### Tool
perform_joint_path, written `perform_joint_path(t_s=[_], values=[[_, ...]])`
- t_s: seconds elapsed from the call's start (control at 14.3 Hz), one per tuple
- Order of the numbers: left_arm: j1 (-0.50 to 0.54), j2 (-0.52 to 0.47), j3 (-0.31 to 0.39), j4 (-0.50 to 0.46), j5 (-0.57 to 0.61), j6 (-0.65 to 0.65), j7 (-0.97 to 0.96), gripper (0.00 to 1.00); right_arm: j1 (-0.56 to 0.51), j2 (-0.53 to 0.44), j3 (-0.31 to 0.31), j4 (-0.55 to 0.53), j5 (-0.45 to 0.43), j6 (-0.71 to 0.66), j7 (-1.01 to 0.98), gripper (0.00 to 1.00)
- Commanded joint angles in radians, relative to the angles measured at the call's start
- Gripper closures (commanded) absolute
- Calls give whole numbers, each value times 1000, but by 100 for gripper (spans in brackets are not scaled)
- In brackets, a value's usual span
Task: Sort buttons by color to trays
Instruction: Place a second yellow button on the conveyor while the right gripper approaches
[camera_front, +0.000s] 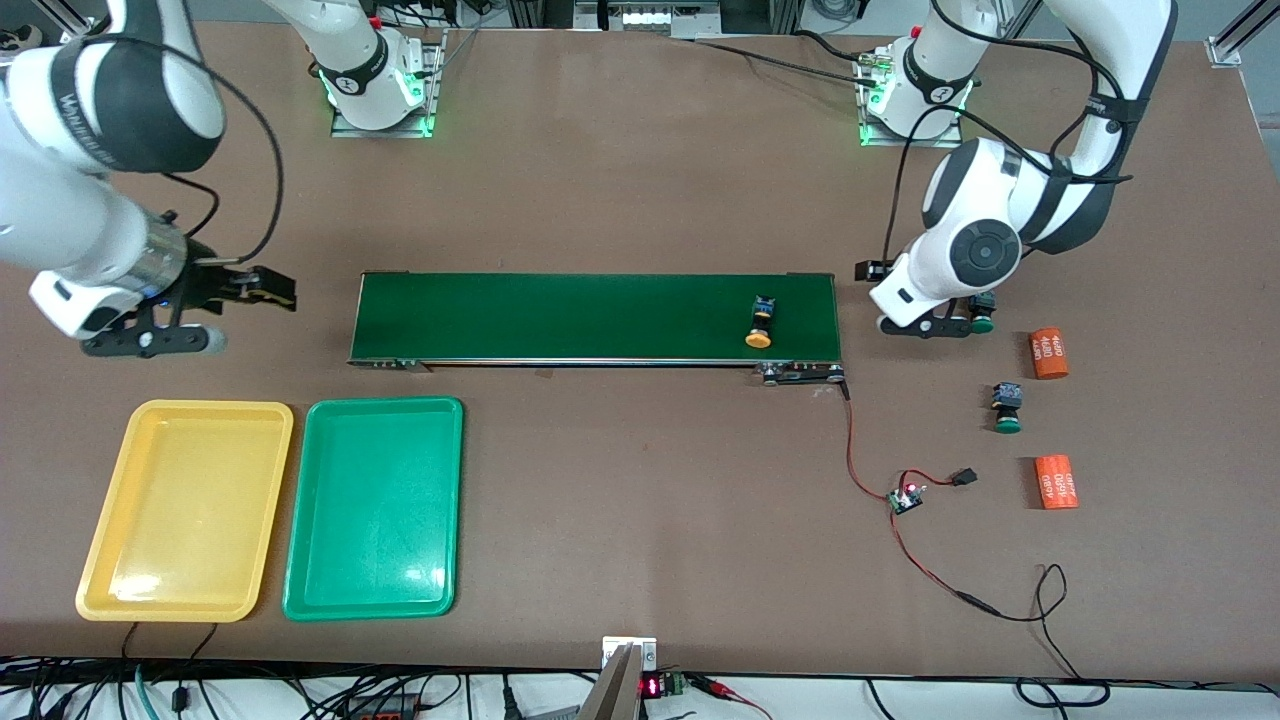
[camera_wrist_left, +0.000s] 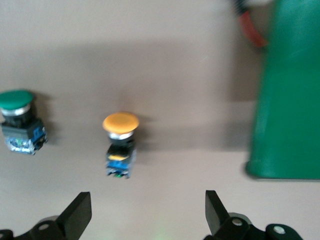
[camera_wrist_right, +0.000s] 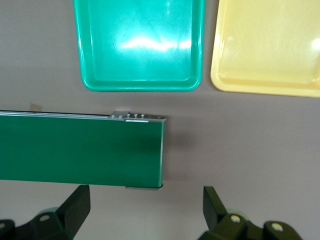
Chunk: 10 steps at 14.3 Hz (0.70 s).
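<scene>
Yellow button (camera_front: 760, 326) lies on belt (camera_front: 560, 316), left arm's end; green button (camera_front: 1006, 408) sits between two orange cylinders (camera_front: 1049, 353). Left gripper (camera_wrist_left: 147, 220) and right gripper (camera_wrist_right: 145, 212) are spread apart, empty. Yellow tray (camera_front: 186, 508) and green tray (camera_front: 374, 508) sit side by side.

Robotics lab: 2 bench-bolted arms (camera_front: 380, 75), mini conveyor belt (camera_front: 595, 318), loose wiring (camera_front: 905, 495).
</scene>
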<state>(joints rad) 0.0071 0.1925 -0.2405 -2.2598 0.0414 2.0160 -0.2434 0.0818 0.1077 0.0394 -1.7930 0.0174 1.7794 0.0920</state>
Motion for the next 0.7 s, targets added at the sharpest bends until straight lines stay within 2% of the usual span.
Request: perform_joint_path(t_s=[0.0, 0.14, 0.21, 0.42, 0.49, 0.56, 0.63], values=[[10, -34, 27, -94, 5, 76, 76, 0, 50, -95, 1, -124, 22, 46, 124, 0], [21, -30, 39, -212, 6, 302, 119, 0, 93, -99, 2, -135, 24, 64, 153, 0], [21, -27, 47, -245, 6, 373, 134, 0, 125, -95, 1, -149, 24, 95, 156, 0], [21, -13, 47, -273, 6, 433, 156, 0, 225, -88, 1, -195, 24, 195, 266, 0], [19, -5, 47, -289, 6, 469, 157, 7, 252, -80, 1, -198, 24, 208, 300, 0], [19, -4, 47, -303, 6, 489, 159, 25, 281, -71, 1, -195, 24, 212, 337, 0], [19, -5, 47, -305, 8, 488, 161, 49, 312, -63, 1, -195, 24, 221, 378, 0]])
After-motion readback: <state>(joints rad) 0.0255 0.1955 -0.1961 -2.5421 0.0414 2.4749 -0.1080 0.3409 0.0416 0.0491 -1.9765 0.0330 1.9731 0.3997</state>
